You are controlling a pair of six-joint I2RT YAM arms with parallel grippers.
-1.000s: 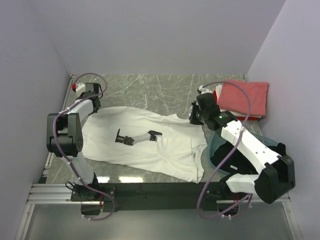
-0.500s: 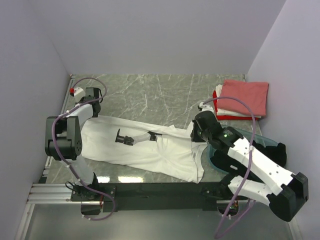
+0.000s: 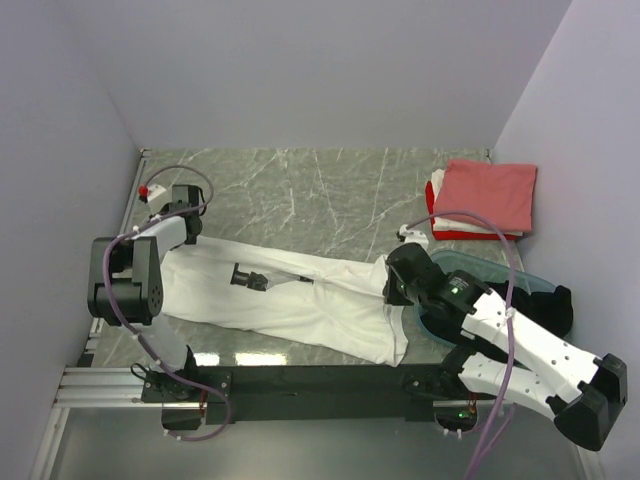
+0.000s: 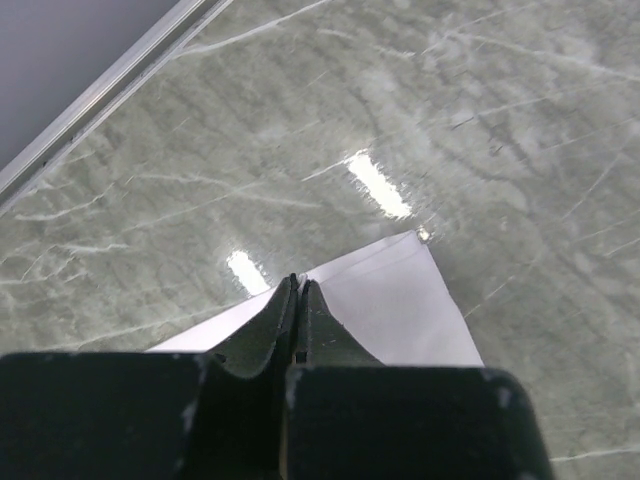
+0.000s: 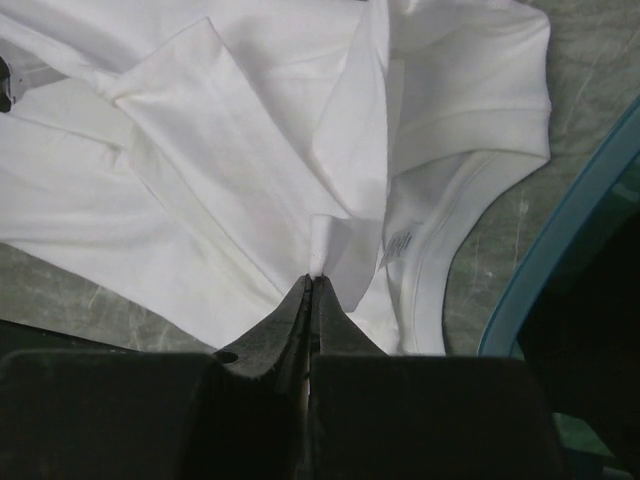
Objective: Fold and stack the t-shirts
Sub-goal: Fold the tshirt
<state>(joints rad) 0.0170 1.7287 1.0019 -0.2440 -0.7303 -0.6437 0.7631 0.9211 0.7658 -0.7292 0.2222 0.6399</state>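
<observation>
A large white t-shirt with a dark graphic (image 3: 290,295) lies across the marble table, its far edge lifted and drawn toward the near side. My left gripper (image 3: 188,232) is shut on the shirt's left far corner (image 4: 400,300) just above the table. My right gripper (image 3: 392,283) is shut on a pinch of white cloth (image 5: 322,250) near the collar and label. A stack of folded shirts, salmon-pink (image 3: 490,195) on top of red and white ones, sits at the far right. A black t-shirt (image 3: 545,305) lies in the teal tub.
A translucent teal tub (image 3: 520,278) stands at the right under my right arm; its rim (image 5: 560,230) shows in the right wrist view. Bare marble (image 3: 320,190) lies beyond the shirt. Pale grey walls close in the table on three sides.
Both grippers have pulled the shirt's far edge toward the near side, folding it over into a narrower band. The right arm has swung nearer and lower.
</observation>
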